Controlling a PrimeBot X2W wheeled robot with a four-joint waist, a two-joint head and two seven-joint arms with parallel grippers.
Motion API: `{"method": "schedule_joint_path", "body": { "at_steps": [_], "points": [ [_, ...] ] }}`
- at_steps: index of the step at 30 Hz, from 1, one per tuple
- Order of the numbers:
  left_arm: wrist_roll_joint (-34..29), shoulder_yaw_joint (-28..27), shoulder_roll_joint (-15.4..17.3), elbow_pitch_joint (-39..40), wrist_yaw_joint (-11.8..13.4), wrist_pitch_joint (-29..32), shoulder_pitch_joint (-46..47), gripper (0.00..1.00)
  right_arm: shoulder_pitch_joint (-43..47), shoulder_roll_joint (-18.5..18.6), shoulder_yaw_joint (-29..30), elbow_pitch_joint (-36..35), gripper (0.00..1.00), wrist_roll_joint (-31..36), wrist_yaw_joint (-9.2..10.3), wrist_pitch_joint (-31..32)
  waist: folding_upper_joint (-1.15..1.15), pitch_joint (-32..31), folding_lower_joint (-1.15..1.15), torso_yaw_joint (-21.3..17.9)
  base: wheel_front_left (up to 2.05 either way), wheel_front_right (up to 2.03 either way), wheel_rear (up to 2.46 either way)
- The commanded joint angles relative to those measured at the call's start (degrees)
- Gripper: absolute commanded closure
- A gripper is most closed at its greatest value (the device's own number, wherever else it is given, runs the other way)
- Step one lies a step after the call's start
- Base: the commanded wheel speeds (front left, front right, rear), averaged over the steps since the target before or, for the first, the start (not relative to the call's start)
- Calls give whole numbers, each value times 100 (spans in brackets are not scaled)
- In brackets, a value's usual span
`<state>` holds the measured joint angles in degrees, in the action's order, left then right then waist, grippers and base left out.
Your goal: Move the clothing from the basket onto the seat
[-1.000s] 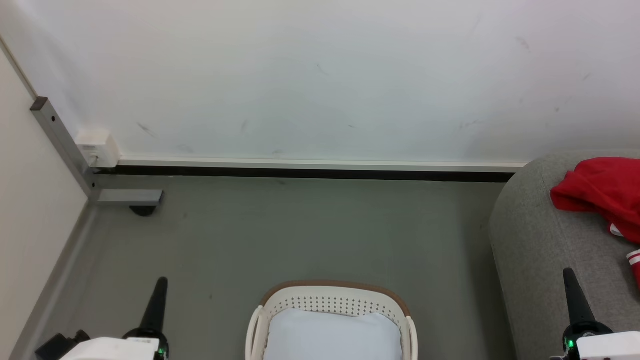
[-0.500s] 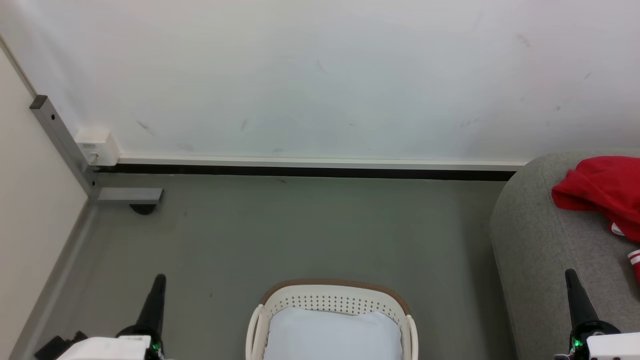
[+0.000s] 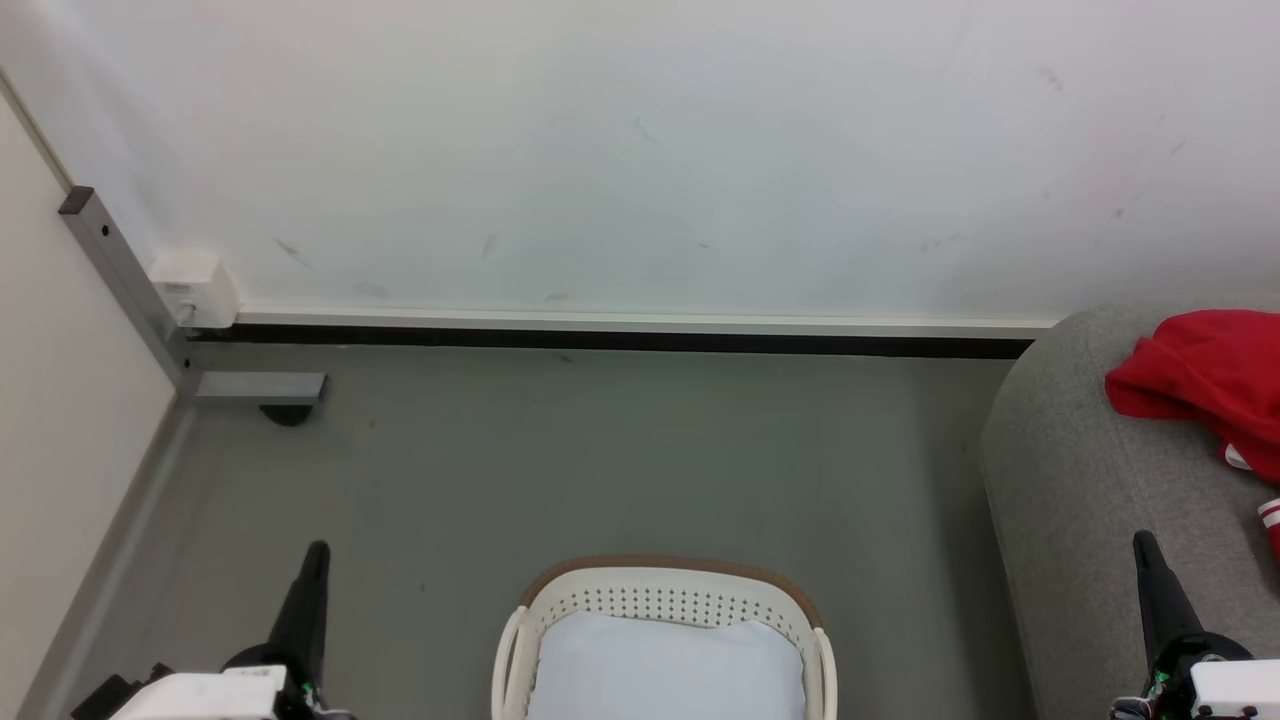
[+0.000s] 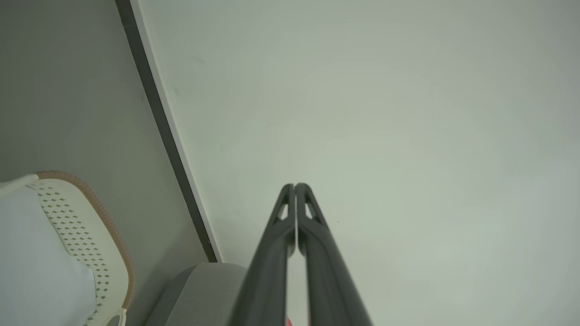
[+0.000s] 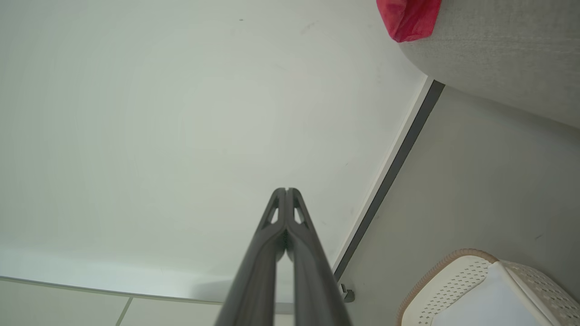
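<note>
In the head view, the red jersey clothing [image 3: 1200, 365] is seen on the grey seat [image 3: 1080, 450] ahead of the right gripper [image 3: 1143, 540], with the white laundry basket [image 3: 665, 566] between it and the left gripper [image 3: 318, 548]. In the left wrist view, that gripper's fingers are pressed together on nothing. In the right wrist view, the same is seen.

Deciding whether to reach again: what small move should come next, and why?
Probably tilt the view down into the basket before reaching. Its visible part holds pale lining and no red fabric, the red clothing already lies on the seat, and the left tool and right tool are shut, holding nothing.
</note>
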<state>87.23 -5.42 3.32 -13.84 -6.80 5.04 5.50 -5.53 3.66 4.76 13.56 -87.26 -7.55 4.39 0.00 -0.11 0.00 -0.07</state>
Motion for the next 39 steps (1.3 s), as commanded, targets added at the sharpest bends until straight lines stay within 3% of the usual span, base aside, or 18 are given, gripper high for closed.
{"method": "schedule_joint_path", "body": {
  "at_steps": [1,15,39],
  "points": [
    [117,-50,-3,3,-45,44,69,100,-47,2,48,15,100,-152,10,41,0,3,0,1,0,0,0],
    [566,-134,-48,-28,-93,174,102,100,-94,-33,127,53,100,-591,12,177,0,28,0,7,0,0,0],
    [551,-128,-46,-26,-88,172,98,100,-96,-49,147,52,100,-543,12,203,0,29,0,7,0,0,0]
  ]
}}
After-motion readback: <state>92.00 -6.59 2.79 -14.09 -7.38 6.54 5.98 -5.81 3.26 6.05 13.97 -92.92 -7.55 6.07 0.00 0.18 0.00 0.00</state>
